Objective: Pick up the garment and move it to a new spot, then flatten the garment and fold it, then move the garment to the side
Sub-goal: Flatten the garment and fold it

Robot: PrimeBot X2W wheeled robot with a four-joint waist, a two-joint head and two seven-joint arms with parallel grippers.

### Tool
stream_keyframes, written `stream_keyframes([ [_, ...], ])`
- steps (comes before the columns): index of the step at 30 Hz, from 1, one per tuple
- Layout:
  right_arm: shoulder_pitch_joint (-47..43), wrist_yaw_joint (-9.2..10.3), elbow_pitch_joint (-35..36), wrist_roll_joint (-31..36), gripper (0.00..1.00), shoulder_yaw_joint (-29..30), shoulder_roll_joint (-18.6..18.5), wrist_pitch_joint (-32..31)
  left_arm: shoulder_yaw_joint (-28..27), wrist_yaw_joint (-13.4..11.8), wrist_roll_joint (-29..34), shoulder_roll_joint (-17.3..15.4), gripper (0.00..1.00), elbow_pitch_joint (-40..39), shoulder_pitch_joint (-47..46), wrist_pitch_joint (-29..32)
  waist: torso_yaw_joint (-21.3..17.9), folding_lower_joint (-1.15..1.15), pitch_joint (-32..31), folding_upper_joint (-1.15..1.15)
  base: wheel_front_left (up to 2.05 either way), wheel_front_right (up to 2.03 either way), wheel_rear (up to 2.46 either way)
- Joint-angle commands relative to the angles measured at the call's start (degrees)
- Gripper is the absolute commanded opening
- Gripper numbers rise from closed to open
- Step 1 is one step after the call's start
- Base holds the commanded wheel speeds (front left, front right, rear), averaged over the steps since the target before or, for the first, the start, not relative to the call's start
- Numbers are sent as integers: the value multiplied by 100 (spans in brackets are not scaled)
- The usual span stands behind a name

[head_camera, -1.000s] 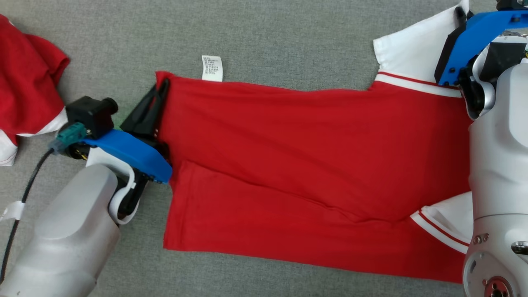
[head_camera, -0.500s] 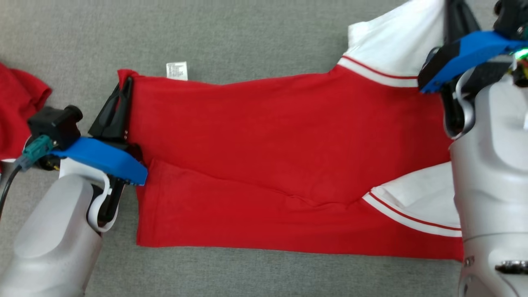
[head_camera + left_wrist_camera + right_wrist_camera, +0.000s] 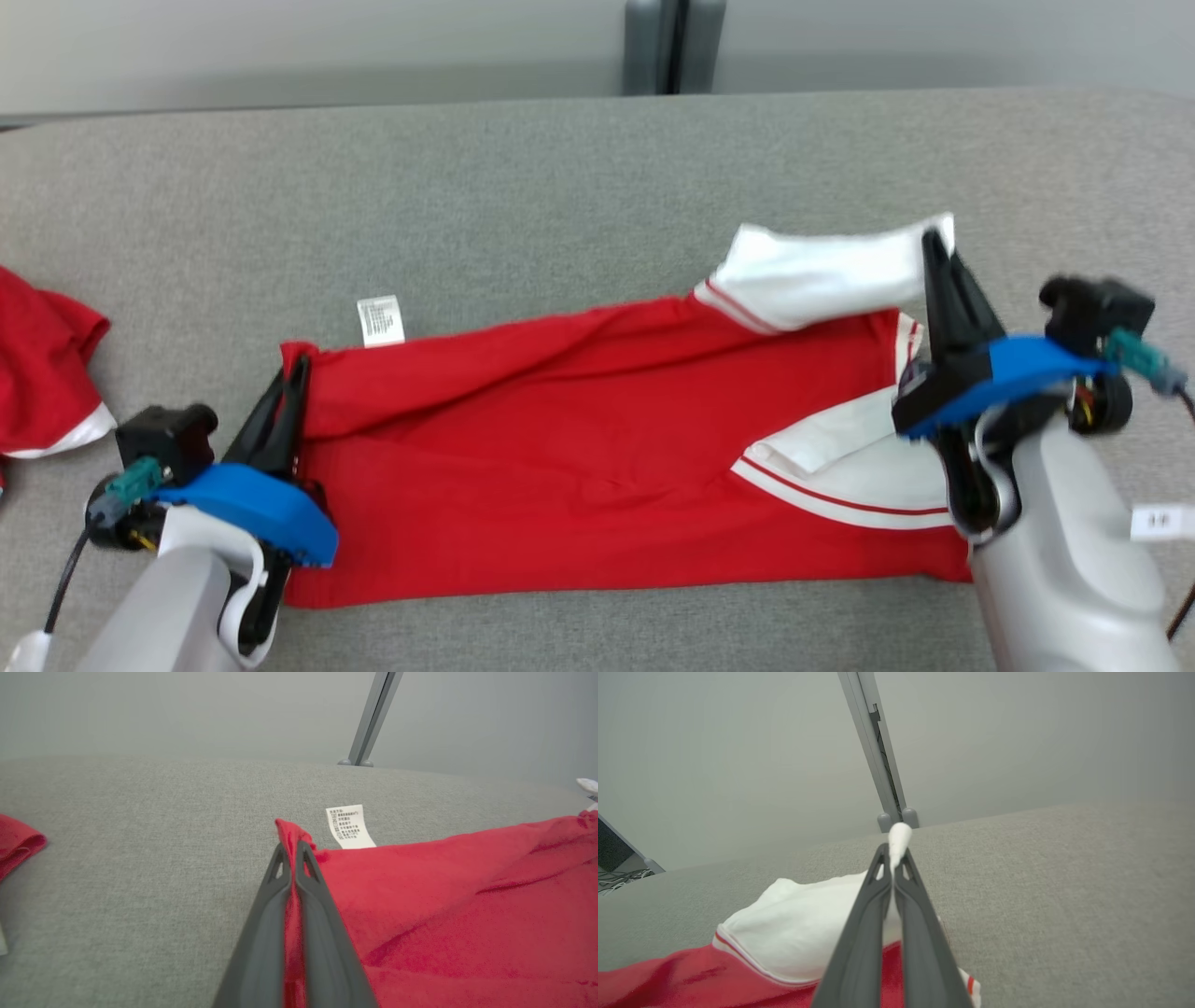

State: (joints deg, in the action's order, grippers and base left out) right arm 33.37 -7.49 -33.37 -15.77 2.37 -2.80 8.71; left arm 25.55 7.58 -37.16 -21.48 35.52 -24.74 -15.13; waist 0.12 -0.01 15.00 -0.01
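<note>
We hold both arms forward, low over grey table (image 3: 523, 187); left gripper (image 3: 295, 373) pinches red shirt (image 3: 579, 448) hem corner, right gripper (image 3: 934, 245) pinches raised white sleeve (image 3: 822, 275) tip.

The garment (image 3: 579, 467) is soft, matt red knit cloth, its sleeve (image 3: 822, 271) the same cloth in white. Its label (image 3: 380, 320) looks like thin, smooth printed fabric. The table (image 3: 560, 187) has a grey woven cover, matt and coarse-grained. The left gripper (image 3: 299, 366) and right gripper (image 3: 932, 241) are dark, matt, smooth plastic. The blue mounts (image 3: 247, 504) are smooth plastic with a faint sheen. The forearm (image 3: 1064, 560) is a pale, satin shell. The post (image 3: 674, 47) looks like smooth grey metal.
</note>
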Motion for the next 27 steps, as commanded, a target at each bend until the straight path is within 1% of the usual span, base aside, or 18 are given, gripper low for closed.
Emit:
stream_keyframes([
  [1, -289, -1, 104, -86, 0, 22, -20, -3, -37, -16, 30, 9, 0, 61, 120, 0, -144, 1, -187, 1, 0, 0, 0],
  [4, -853, -1, 229, -297, 0, 99, -23, -56, -103, -16, 48, 89, 0, 181, 346, -1, -186, 1, -331, 1, 0, 0, 0],
  [8, -1433, -1, 194, -555, 0, 150, -20, -52, -240, -16, 100, 165, 0, 250, 639, 0, -213, 1, -503, 1, 0, 0, 0],
  [13, -1782, -1, -68, -792, 0, 66, -27, 16, -421, -16, 166, 302, 0, 291, 990, 0, -192, 1, -629, 1, 0, 0, 0],
  [14, -1813, -1, -147, -840, 45, 60, -25, 70, -462, -16, 182, 337, 22, 296, 1052, -1, -173, 1, -657, 1, 0, 0, 0],
  [15, -1827, -1, -230, -883, 100, 47, -25, 102, -534, -16, 219, 372, 86, 293, 1108, -1, -159, 1, -674, 1, 0, 0, 0],
  [16, -1832, -1, -313, -880, 100, 41, -25, 152, -582, -16, 242, 422, 100, 292, 1168, 0, -131, 1, -692, 1, 0, 0, 0],
  [17, -1820, -1, -377, -830, 100, 40, -25, 214, -622, -16, 267, 471, 100, 292, 1219, 0, -109, 1, -707, 1, 0, 0, 0],
  [24, -1552, -1, -804, -537, 100, 87, -26, 407, -1423, -16, 727, 824, 100, 47, 1549, 0, 47, 1, -713, 1, 0, 0, 0],
  [27, -1418, -1, -1033, -278, 100, 210, -26, 379, -1542, -15, 900, 942, 100, -60, 1637, 0, 133, 1, -649, 1, 0, 0, 0],
])
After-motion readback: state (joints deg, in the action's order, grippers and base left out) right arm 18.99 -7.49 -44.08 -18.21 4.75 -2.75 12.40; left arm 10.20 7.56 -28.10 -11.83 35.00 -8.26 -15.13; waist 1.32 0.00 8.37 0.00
